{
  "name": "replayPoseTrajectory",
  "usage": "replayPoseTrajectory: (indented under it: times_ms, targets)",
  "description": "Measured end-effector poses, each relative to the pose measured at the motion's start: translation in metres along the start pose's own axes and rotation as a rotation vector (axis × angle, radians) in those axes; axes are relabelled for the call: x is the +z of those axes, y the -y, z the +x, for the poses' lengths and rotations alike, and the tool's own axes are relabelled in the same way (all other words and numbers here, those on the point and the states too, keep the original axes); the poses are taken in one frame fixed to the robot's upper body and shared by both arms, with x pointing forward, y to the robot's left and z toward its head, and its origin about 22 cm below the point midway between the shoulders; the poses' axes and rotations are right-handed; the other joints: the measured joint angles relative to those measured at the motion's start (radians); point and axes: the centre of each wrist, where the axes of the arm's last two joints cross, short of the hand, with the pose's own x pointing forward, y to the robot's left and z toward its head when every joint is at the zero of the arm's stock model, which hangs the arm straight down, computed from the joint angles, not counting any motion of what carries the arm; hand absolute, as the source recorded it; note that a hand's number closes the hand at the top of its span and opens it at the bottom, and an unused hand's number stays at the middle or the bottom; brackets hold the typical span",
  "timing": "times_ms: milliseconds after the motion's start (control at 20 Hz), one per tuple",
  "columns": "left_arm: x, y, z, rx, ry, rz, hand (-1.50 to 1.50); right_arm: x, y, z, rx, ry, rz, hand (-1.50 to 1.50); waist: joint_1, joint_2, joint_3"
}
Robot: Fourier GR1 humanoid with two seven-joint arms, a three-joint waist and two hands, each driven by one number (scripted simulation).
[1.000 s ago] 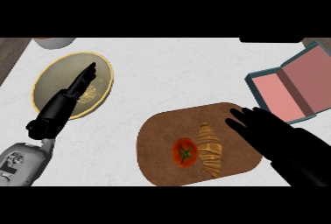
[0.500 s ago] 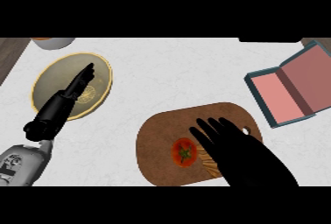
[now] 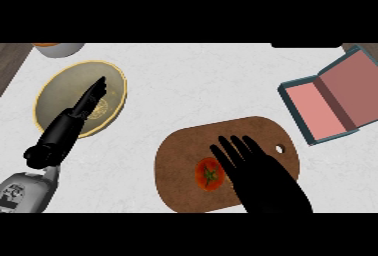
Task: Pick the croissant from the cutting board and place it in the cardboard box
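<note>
Worktop [image 3: 192, 80]: white marbled surface, lying under both hands and carrying every item listed below.
Right hand [image 3: 255, 167]: lying over the middle of the cutting board, fingers straight and spread apart, pointing away from the robot; nothing is showing between the fingers.
Cutting board [image 3: 221, 135]: brown, rounded, with a small hole near its far right corner; it is extending beyond the right hand on all sides except the near one, where the forearm is covering it.
Croissant: on the board; the right hand is over the spot beside the tomato, and the pastry is lying beneath the hand.
Tomato [image 3: 210, 175]: red with a green stem, sitting on the board just to the left of the right hand, touching or nearly touching its edge.
Cardboard box [image 3: 328, 102]: open, pink inside with dark blue-grey walls, standing well apart from the right hand, ahead of it and to its right.
Left hand [image 3: 88, 102]: resting with straight fingers close together, pointing away from the robot, over the plate.
Plate [image 3: 70, 82]: pale, yellow-rimmed, lying beneath the left hand's fingers.
Bowl [image 3: 59, 48]: only partly showing, ahead of the left hand at the far edge.
</note>
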Motion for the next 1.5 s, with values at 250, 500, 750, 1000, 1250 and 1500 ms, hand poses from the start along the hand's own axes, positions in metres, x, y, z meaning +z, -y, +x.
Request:
replayPoseTrajectory:
  times_ms: [250,500,750,1000,1250,1500]
  targets:
    - [0.0,0.003,-0.001,-0.008,0.001,0.0,0.0,-0.015,-0.006,0.003,0.027,-0.035,0.0,-1.5,0.0,0.0,0.0]
    - [-0.003,0.002,-0.004,-0.006,0.003,-0.001,0.0,-0.025,-0.018,-0.002,0.059,-0.074,0.016,-1.5,-0.001,0.001,0.0]
    - [-0.005,-0.007,-0.003,-0.007,0.002,0.0,0.0,-0.036,-0.033,-0.01,0.078,-0.099,0.027,-1.5,0.0,0.001,0.0]
    - [-0.005,-0.007,-0.003,-0.003,-0.001,-0.004,0.0,-0.05,-0.042,-0.011,0.055,-0.088,0.043,-1.5,0.0,0.001,0.0]
    - [-0.005,-0.006,0.001,-0.005,-0.001,-0.001,0.0,-0.059,-0.049,-0.01,0.052,-0.089,0.053,-1.5,0.0,0.001,0.001]
    - [-0.005,-0.003,-0.003,-0.008,0.002,0.001,0.0,-0.064,-0.056,-0.021,0.071,-0.132,0.059,-1.5,-0.001,0.001,0.0]
